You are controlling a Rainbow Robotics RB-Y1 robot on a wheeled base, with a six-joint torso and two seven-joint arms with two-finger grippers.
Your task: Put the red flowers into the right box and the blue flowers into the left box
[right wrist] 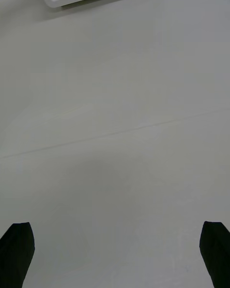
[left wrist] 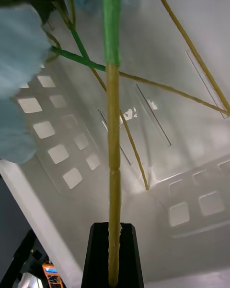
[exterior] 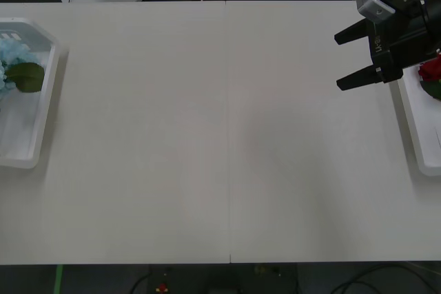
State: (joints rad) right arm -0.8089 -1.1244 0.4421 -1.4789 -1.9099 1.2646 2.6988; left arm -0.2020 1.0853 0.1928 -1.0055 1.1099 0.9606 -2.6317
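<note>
White table [exterior: 227,135], two panels butted together, a thin seam running from 12 to 6 o'clock down the middle. At 9 o'clock, against the edge, sits the left box [exterior: 43,105], a white slotted tray resting flat on the surface; at 3 o'clock the right box [exterior: 415,132] sits the same way, partly cut off by the view's border. In the right wrist view the bare top shows the same seam line, with a tray corner at the far end.

Overhead front camera; wrist cameras close (perhaps sharing left box [exterior: 41,111]).
</note>
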